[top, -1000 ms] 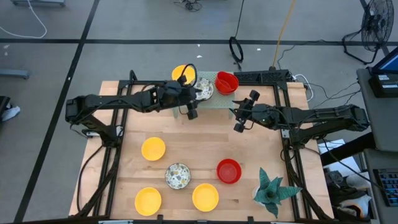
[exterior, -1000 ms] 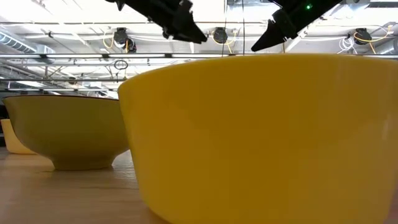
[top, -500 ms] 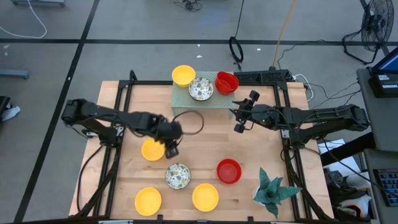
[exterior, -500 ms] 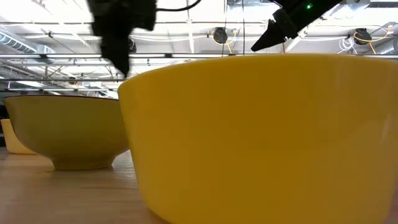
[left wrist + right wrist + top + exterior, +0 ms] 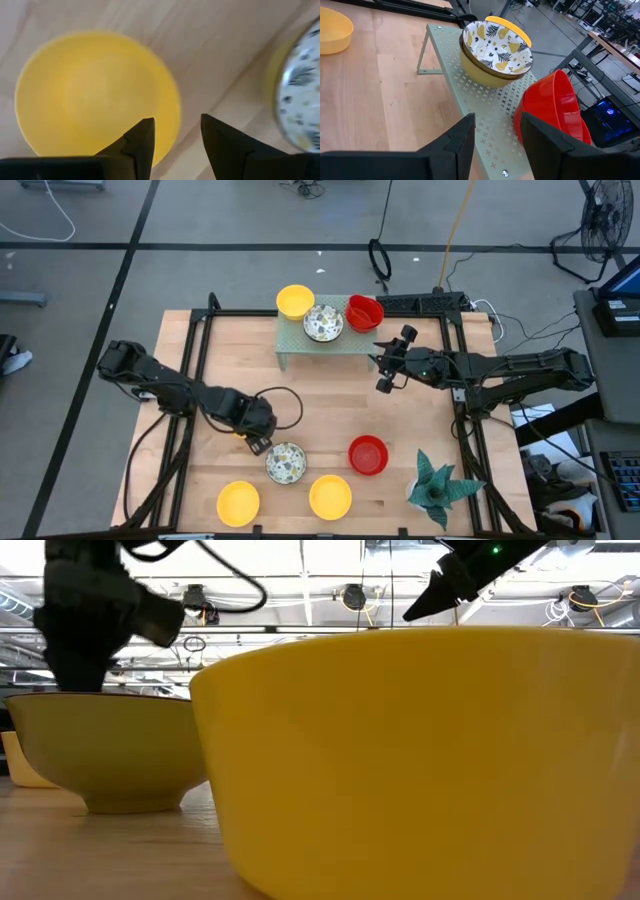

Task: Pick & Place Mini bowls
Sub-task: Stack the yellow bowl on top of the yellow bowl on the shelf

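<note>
My left gripper [image 5: 258, 435] points down over a yellow mini bowl [image 5: 95, 95] on the table's left middle. It is open, with one fingertip [image 5: 142, 137] above the bowl's inside and the other [image 5: 220, 142] outside the rim. From above, the gripper hides most of that bowl. My right gripper [image 5: 381, 372] hovers open in front of the pale green rack [image 5: 320, 345]. The rack carries a yellow bowl [image 5: 295, 301], a patterned bowl [image 5: 495, 50] and a red bowl [image 5: 555, 107]. On the near part of the table rest a patterned bowl [image 5: 285, 463], a red bowl [image 5: 368, 455] and two yellow bowls [image 5: 238, 502] [image 5: 330, 497].
A green spiky plant [image 5: 435, 485] stands at the near right corner. Black frame rails [image 5: 190, 380] run along the table's left and right sides. In the low view a yellow bowl [image 5: 420, 760] fills the foreground. Bare wood lies between the rack and the near bowls.
My left gripper has swung from the rack at the far edge toward the near left and gone down. It has tipped from nearly level to pointing straight down over the yellow bowl at the left middle. The bowls have not moved.
</note>
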